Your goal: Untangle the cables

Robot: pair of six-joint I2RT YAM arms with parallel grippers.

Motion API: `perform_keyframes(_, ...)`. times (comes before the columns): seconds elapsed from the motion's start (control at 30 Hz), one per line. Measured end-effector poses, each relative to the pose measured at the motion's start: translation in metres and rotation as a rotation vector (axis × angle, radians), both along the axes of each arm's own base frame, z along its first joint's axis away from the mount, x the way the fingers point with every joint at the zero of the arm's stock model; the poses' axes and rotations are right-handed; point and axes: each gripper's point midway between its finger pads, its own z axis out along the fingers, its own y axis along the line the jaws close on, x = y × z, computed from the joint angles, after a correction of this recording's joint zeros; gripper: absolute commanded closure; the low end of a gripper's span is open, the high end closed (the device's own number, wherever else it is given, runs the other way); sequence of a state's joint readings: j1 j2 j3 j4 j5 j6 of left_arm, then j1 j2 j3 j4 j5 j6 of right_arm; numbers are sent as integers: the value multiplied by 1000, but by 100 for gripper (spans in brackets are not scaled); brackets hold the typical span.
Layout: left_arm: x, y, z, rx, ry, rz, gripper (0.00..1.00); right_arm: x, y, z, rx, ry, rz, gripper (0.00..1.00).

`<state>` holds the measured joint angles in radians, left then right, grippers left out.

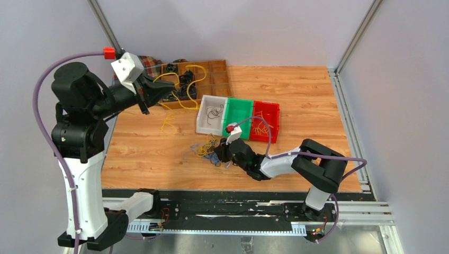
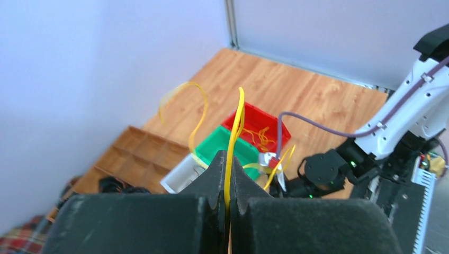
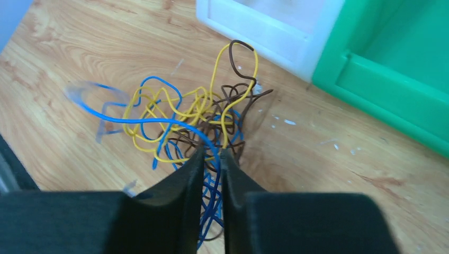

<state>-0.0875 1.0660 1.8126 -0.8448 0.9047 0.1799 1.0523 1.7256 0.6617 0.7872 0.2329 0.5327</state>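
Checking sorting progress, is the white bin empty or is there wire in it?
Not empty: the white bin holds a few thin dark wires curled on its floor.

Left arm [image 1: 74, 138], 9 o'clock: black joint housings, white lower link. Right arm [image 1: 278, 165], 5 o'clock: same black-and-white build. Purple cable [image 1: 328, 155] looped along each arm, red plug [image 1: 109, 53] at the wrist end. White angular camera housing [image 1: 127, 67] on each wrist. Fingers [image 3: 180, 203]: matte black, wedge-shaped, with notched inner edges.

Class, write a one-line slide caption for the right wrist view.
Right gripper straddling tangled yellow, blue, brown wires near white bin and green bin.
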Motion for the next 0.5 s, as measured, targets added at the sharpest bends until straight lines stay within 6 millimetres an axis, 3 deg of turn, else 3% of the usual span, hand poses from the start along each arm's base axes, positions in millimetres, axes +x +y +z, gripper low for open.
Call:
perform_keyframes(0.2,-2,3,38,-4,-111,22,99,-3,-15,-7,-9,31,-46,90)
perform_keyframes(0.23,-3,3,42,-5,-122,25,99,-4,-17,-7,-9,34,-50,87)
perform_keyframes(0.33,-2,4,45,-6,-129,27,99,-7,-22,2,-13,24,-46,66)
perform_keyframes(0.4,-1,3,41,-5,-116,26,99,-7,-24,25,2,-17,-34,56)
perform_keyframes(0.5,-1,2,27,-2,-80,15,99,-6,-26,82,67,-116,-12,48)
